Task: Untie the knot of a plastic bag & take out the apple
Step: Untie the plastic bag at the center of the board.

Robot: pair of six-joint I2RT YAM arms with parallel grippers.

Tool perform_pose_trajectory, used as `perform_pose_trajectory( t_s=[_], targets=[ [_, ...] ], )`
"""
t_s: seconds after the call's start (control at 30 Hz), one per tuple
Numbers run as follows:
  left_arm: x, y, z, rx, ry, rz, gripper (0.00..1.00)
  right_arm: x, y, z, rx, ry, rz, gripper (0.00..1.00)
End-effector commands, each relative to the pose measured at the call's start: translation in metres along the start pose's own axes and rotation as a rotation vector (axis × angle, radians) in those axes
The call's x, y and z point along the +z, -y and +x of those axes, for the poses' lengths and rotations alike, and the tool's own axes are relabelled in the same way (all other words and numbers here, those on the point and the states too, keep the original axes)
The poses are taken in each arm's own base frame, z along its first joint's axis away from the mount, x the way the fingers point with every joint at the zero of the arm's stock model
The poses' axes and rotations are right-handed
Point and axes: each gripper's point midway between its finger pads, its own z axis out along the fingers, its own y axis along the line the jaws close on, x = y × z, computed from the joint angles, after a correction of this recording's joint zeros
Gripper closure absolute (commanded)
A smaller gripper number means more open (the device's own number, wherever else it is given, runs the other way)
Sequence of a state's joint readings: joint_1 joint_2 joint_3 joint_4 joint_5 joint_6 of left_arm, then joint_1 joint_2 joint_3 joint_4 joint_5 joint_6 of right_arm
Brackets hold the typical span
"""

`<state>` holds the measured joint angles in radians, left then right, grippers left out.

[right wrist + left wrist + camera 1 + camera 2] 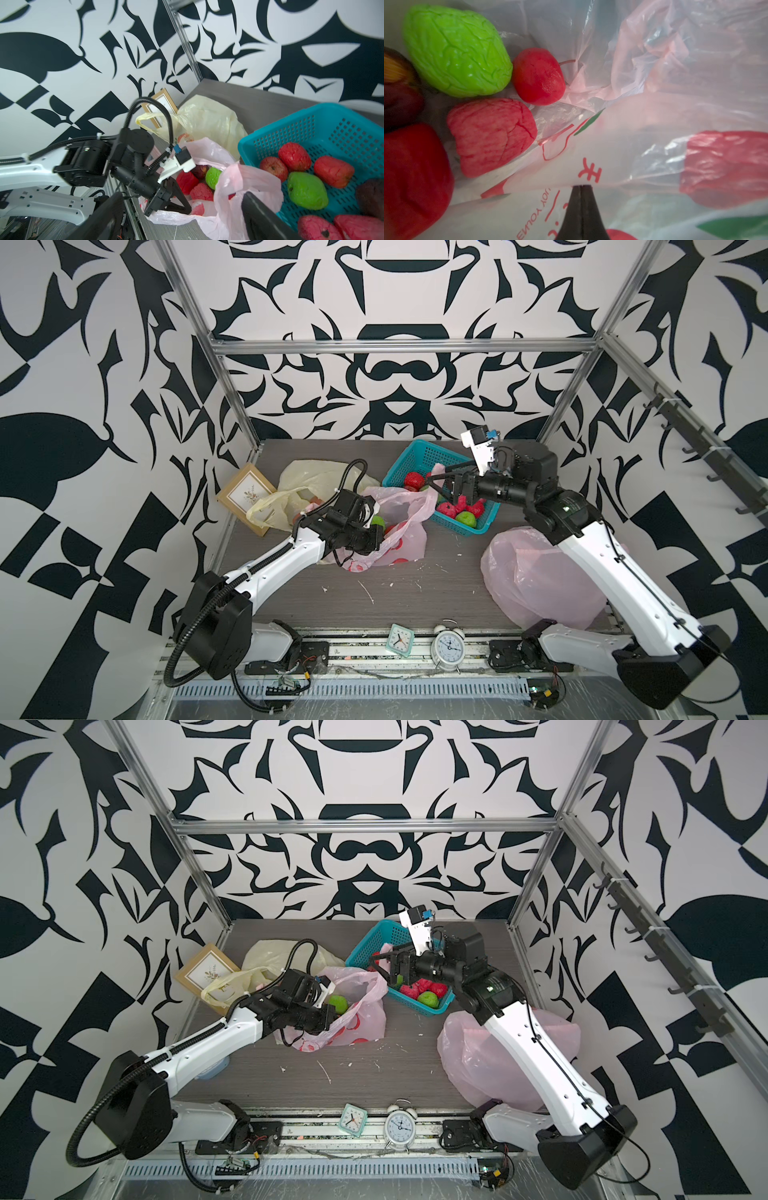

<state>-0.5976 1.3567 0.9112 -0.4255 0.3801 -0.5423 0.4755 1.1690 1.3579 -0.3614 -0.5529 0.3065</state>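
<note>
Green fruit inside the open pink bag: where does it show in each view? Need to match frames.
Top view: green fruit in the mouth of the pink bag, by the left arm's wrist.
Top view: green fruit, same spot.
Left wrist: green fruit close up, beside a small red fruit.
Right wrist: green fruit in the bag mouth, among red fruits.
Shared landmark: the pink bag.

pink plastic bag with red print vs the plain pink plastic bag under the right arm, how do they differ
The red-printed pink plastic bag gapes open, fruit showing inside; the plain pink plastic bag shows no opening or contents. The left gripper pinches the printed bag's rim; nothing grips the plain bag. Both are thin, crumpled pink film.
</note>
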Motion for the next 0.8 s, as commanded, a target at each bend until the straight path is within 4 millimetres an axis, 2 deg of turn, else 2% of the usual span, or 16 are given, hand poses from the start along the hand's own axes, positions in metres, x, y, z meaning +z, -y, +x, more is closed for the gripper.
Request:
perform_pose_trajectory(
  t_s=[0.0,0.07,0.13,0.2,0.3,0.37,0.5,0.77],
  targets=[
    [-0.001,0.004,-0.009,0.019,0.027,0.007,1.0,0.001,-0.033,-0.013,-0.025,0.012,-0.134,0.3],
    [0.0,0.004,-0.009,0.018,0.03,0.006,1.0,0.021,-0.052,-0.003,-0.015,-0.029,-0.205,0.49],
    [0.001,0.003,-0.009,0.011,0.026,0.009,1.0,0.047,-0.067,0.015,-0.015,-0.092,-0.241,0.63],
    [0.002,0.003,-0.008,0.009,0.024,0.01,1.0,0.076,-0.071,0.037,-0.001,-0.157,-0.235,0.7],
    [0.001,0.001,-0.006,0.005,0.028,0.006,1.0,0.109,-0.047,0.071,0.047,-0.225,-0.124,0.78],
    [0.001,-0.003,-0.003,0.002,0.029,-0.006,1.0,0.121,-0.024,0.093,0.063,-0.25,-0.008,0.8],
    [-0.001,-0.008,0.0,-0.006,0.032,-0.025,1.0,0.133,0.009,0.136,0.064,-0.312,0.166,0.81],
    [0.004,-0.019,0.014,-0.048,0.007,-0.043,1.0,0.158,0.055,0.192,0.048,-0.437,0.33,0.82]
  ],
)
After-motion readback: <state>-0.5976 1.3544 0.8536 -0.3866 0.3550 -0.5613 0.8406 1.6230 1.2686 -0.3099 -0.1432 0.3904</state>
